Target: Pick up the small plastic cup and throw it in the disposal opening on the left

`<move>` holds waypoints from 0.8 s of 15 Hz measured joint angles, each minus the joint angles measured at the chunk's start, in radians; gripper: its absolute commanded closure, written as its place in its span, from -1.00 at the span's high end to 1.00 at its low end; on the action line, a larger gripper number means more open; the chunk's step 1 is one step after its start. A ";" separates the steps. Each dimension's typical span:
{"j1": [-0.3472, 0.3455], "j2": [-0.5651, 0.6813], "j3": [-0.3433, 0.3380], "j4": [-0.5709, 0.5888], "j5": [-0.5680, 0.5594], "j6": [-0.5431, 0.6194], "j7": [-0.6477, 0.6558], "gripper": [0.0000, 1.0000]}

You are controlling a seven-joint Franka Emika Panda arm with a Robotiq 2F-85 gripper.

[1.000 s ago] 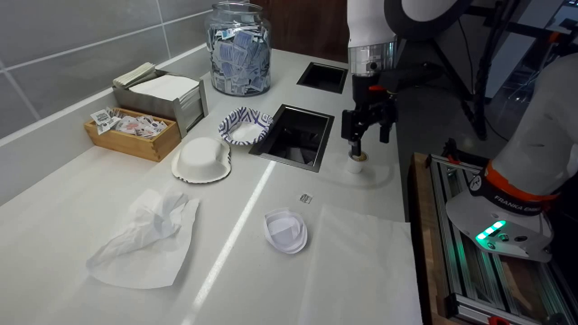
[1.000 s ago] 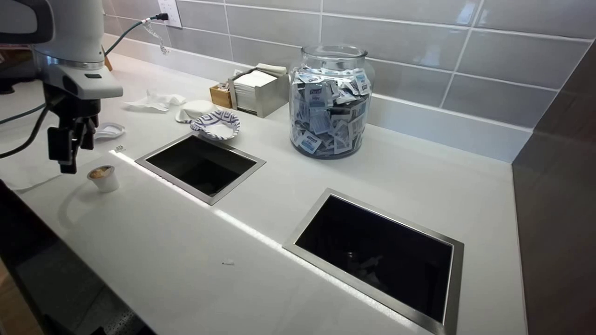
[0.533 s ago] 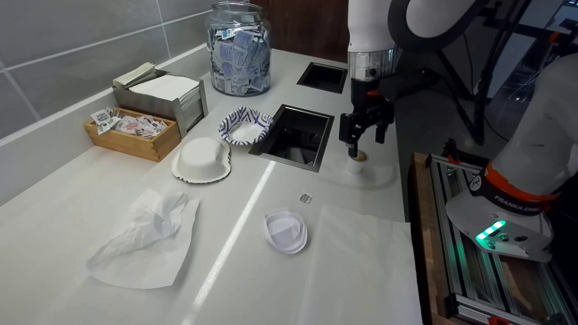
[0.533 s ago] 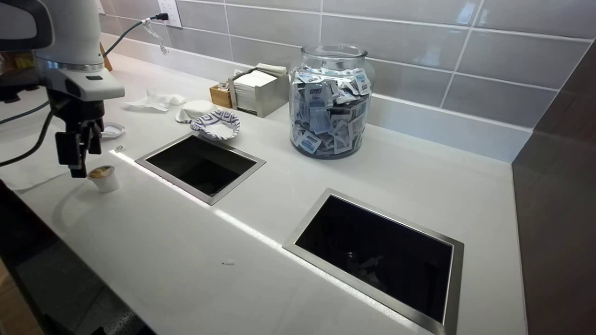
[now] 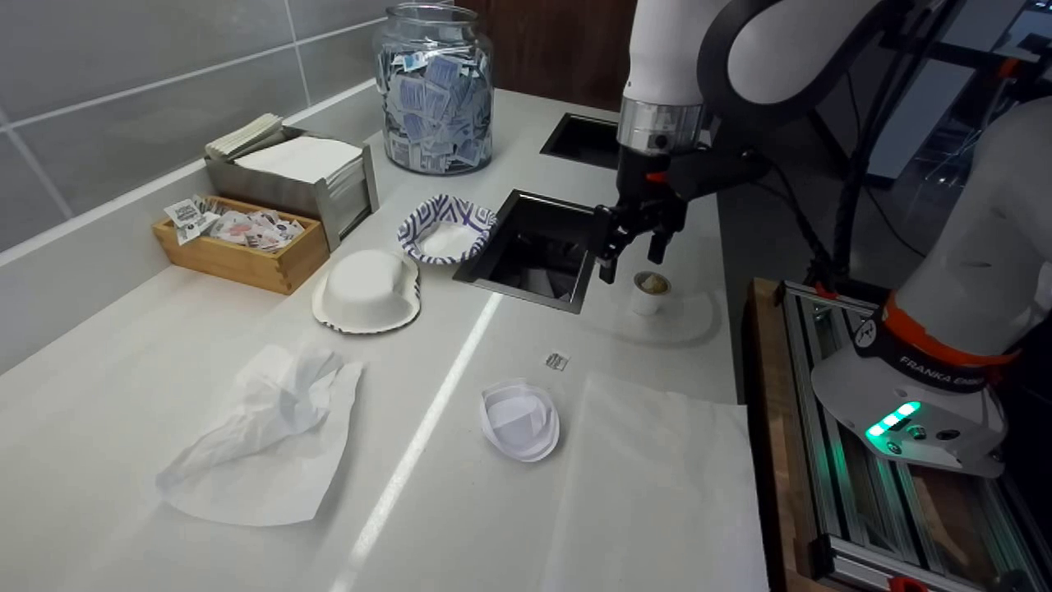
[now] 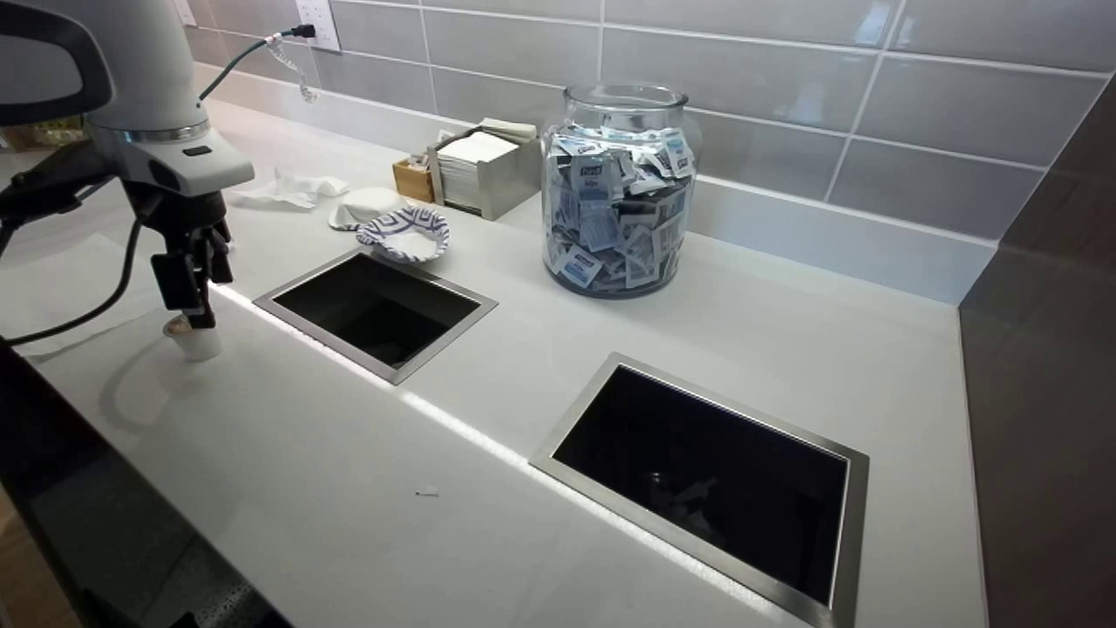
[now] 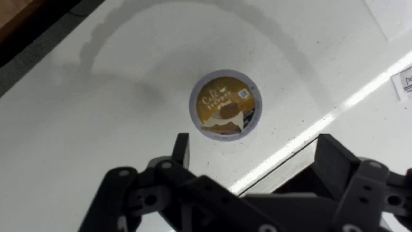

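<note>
The small white plastic cup (image 5: 649, 294) is covered by a printed gold-and-brown lid (image 7: 225, 105) and is set upright on the counter (image 6: 349, 497), near a dark, metal-rimmed disposal opening (image 6: 442, 340) that is sunk into the same surface.

Bench (image 5: 436, 526): bright, crossed by a white light streak (image 7: 322, 123).
Wrist-view shadow: soft grey arc, partly round cup (image 7: 225, 106).
Tiles (image 6: 741, 74): pale glare patches, in an exterior view.
Disposal openings (image 6: 680, 536): near-black inside.
Cup print: slightly blurred.
</note>
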 measured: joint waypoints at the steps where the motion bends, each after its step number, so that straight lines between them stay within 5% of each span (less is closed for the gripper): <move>1: 0.003 0.009 0.000 0.000 0.014 0.017 -0.009 1.00; 12: 0.015 0.036 -0.011 0.003 0.141 0.005 -0.042 1.00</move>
